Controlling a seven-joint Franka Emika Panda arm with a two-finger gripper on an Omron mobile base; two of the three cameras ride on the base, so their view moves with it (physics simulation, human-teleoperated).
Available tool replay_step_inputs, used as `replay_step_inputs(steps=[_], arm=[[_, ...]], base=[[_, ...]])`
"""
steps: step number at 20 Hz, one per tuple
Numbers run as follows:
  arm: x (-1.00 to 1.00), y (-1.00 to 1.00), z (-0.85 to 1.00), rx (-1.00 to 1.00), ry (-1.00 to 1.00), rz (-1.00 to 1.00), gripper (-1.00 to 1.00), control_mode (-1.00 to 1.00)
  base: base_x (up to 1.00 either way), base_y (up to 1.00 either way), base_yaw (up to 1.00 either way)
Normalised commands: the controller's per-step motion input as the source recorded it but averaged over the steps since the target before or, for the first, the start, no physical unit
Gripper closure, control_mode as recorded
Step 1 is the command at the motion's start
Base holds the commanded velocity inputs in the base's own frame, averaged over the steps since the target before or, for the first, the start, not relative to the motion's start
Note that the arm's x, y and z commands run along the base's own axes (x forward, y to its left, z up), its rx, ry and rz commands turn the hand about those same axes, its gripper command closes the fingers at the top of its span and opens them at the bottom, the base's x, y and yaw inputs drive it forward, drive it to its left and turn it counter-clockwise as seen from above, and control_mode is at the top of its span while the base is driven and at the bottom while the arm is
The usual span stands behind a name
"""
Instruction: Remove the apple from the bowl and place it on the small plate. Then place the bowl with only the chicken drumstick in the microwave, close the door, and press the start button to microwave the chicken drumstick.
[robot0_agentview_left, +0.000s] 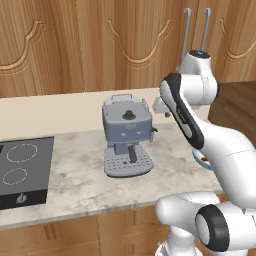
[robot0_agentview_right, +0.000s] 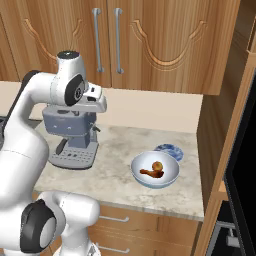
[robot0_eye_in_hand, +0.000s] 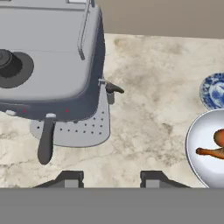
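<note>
Near counter's right edge: bowl (robot0_agentview_right: 155, 171) beside small plate (robot0_agentview_right: 169, 150); tool (robot0_eye_in_hand: 111, 178) apart, empty.

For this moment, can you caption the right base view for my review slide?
Arm raised beside the coffee machine; apple and drumstick in the bowl, plate just behind.

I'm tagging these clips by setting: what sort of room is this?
A kitchen, rendered rather than real. Wooden cabinets hang above a marble counter that carries an espresso machine beside a built-in cooktop, and a bowl of food stands near a small plate.
</note>
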Motion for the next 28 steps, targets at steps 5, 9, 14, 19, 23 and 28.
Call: replay_step_inputs(steps=[5, 9, 14, 19, 23, 28], arm=[[0.01, -0.56, -0.51, 0.07, -0.02, 0.0, -1.0, -1.0], [0.0, -1.0, -0.78, 0.11, 0.0, -0.01, -1.0, -1.0], [0.02, -1.0, -0.7, 0.0, 0.04, -0.08, -1.0, -1.0], [0.2, -0.54, -0.33, 0.0, 0.06, -0.01, -1.0, -1.0], [0.15, -0.52, -0.4, 0.0, 0.03, 0.0, -1.0, -1.0], [0.07, -0.54, -0.05, -0.01, 0.12, 0.0, -1.0, -1.0]], base=[[0.0, 0.0, 0.0], [0.0, 0.0, 0.0], [0.0, 0.0, 0.0], [0.0, 0.0, 0.0], [0.0, 0.0, 0.0], [0.0, 0.0, 0.0]])
